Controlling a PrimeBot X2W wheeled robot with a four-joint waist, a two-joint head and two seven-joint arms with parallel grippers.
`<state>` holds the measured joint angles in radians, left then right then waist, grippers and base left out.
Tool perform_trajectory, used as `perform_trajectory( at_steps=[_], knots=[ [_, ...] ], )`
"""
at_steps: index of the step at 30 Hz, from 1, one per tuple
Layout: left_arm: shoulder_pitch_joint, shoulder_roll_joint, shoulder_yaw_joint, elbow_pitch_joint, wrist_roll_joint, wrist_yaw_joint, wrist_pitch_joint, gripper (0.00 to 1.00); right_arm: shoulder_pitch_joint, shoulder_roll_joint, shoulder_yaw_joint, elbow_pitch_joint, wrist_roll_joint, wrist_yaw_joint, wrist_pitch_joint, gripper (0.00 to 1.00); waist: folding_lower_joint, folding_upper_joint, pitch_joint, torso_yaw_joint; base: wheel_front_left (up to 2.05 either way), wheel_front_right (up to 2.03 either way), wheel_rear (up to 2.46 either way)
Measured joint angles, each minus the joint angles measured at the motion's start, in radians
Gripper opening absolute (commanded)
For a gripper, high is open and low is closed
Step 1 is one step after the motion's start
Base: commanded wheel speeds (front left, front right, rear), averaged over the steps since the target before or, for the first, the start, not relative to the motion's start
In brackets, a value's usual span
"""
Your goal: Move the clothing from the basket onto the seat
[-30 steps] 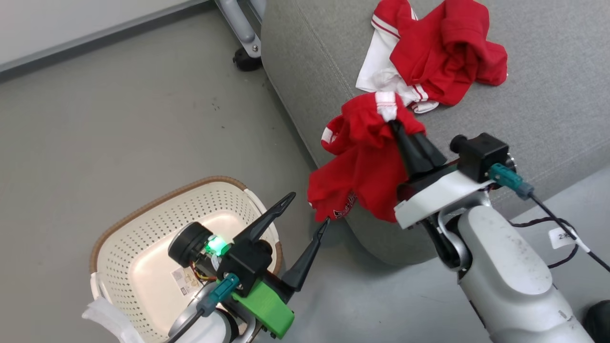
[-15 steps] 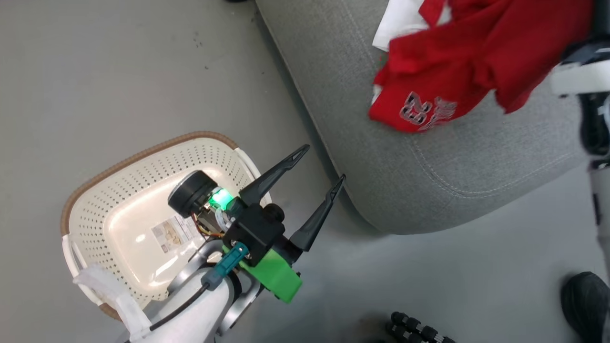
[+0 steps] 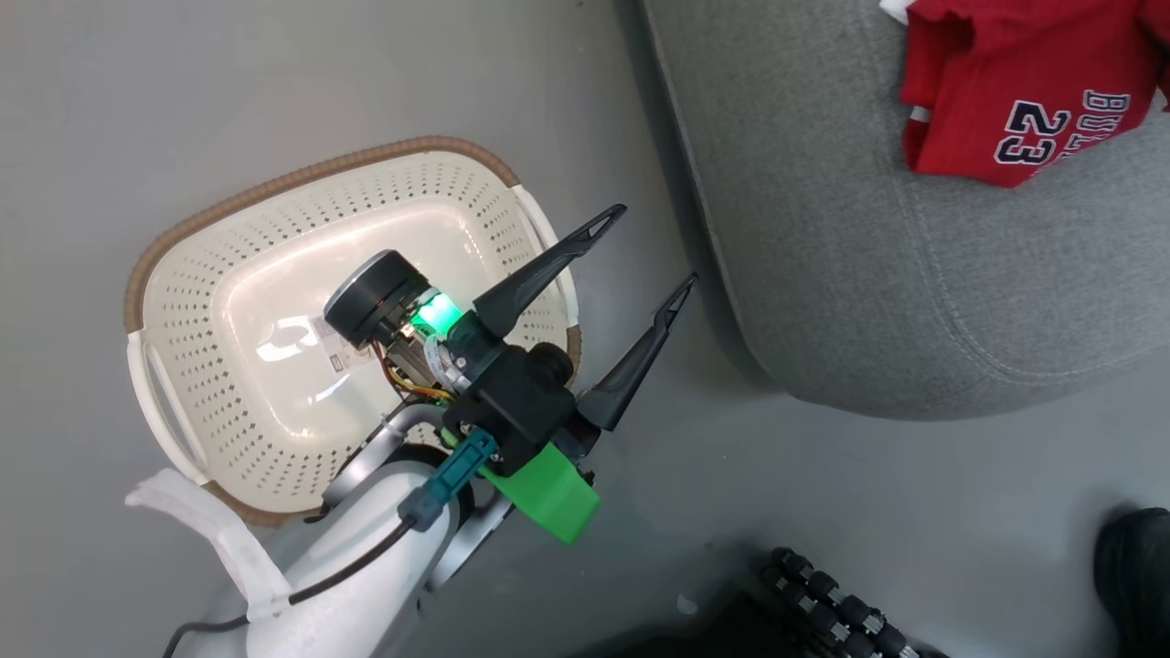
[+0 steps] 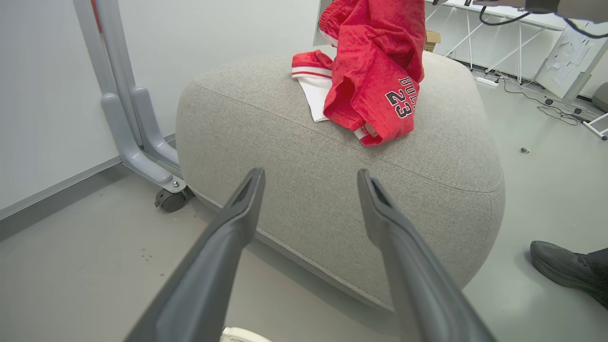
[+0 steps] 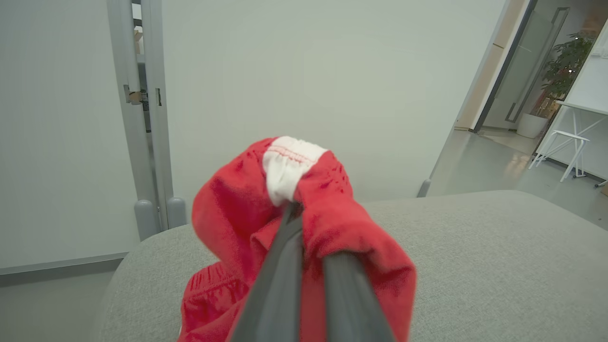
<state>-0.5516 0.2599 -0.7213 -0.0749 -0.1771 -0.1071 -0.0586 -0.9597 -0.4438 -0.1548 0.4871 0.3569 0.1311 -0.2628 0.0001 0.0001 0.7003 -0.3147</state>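
**Both red pieces are over at the seat, left arm parked by the basket**

Nearest the robot, the left gripper [image 3: 656, 245] hangs over the basket [image 3: 196, 311] at the edge that faces the seat [image 3: 868, 274]. Its jaws are spread wide and hold nothing, with the fingers aimed at the seat's side.

The basket sits on the grey floor [image 3: 183, 91] just beside the seat. I can't tell from here whether the two touch. You can see the basket's pale bottom, with a sticker [image 3: 338, 358] half tucked under the robot's wrist. Somebody's dark shoe [image 4: 565, 270] is on the floor off the seat's near corner.

Up on the cushion is the clothing [image 4: 375, 71]. A red-and-white piece [image 4: 313, 78] lies on the fabric. Right against it, the lettered piece [image 3: 1015, 100], red with BULLS 23 in dark print, hangs down from above, and its lower end rests on the seat.

The right gripper [image 5: 295, 211] is higher up over the cushion. Its jaws are clamped tight on that red cloth, with a bunched white band [image 5: 289, 166] sticking out past the fingertips.

Further back, by the seat's far side, a grey metal stand [image 4: 123, 118] rests on a caster [image 4: 168, 199]. Behind that is a plain pale wall [image 5: 308, 71].
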Motion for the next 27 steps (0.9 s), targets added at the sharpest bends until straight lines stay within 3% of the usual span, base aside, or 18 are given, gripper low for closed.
perform_trajectory(
  at_steps=[1,2,3,4,5,9,14,27],
  knots=[
    [-0.004,-0.002,-0.002,0.000,0.001,0.000,0.000,1.00,-0.006,0.003,-0.010,0.031,0.001,0.000,0.000,0.00,0.0000,0.0000,0.013,0.008,0.00,0.00,0.00],
    [-0.008,-0.003,-0.004,0.001,0.001,0.000,0.000,1.00,-0.011,0.005,-0.023,0.052,0.001,0.000,0.000,0.26,0.0000,0.0000,0.021,0.014,0.00,0.00,0.00],
    [-0.012,-0.005,-0.007,0.002,0.001,0.000,-0.002,1.00,-0.014,0.009,-0.037,0.074,-0.001,0.000,0.000,0.40,0.0000,0.0000,0.031,0.022,0.00,0.00,0.00],
    [-0.014,-0.007,-0.008,0.004,0.001,0.000,-0.004,1.00,-0.014,0.012,-0.052,0.104,-0.005,0.000,0.000,0.92,0.0000,0.0000,0.039,0.031,0.00,0.00,0.00],
    [-0.015,-0.009,-0.008,0.006,0.001,0.000,-0.005,1.00,-0.014,0.016,-0.060,0.131,-0.011,0.000,0.000,1.00,0.0000,0.0000,0.046,0.039,0.00,0.00,0.00],
    [-0.015,-0.009,-0.009,0.018,-0.001,0.001,-0.013,1.00,-0.011,0.035,-0.114,0.180,-0.032,0.000,0.000,1.00,0.0000,0.0000,0.060,0.059,0.00,0.00,0.00],
    [-0.014,-0.023,-0.010,0.049,-0.007,0.017,-0.046,1.00,0.053,0.068,-0.155,0.159,-0.054,0.000,0.000,1.00,0.0000,0.0000,0.035,0.066,0.00,0.00,0.00],
    [0.072,-0.052,0.018,0.162,-0.060,0.086,-0.148,1.00,0.350,0.224,-0.129,-0.139,-0.137,0.000,0.000,1.00,-0.0001,0.0000,-0.136,0.071,0.00,0.00,0.00]
  ],
)
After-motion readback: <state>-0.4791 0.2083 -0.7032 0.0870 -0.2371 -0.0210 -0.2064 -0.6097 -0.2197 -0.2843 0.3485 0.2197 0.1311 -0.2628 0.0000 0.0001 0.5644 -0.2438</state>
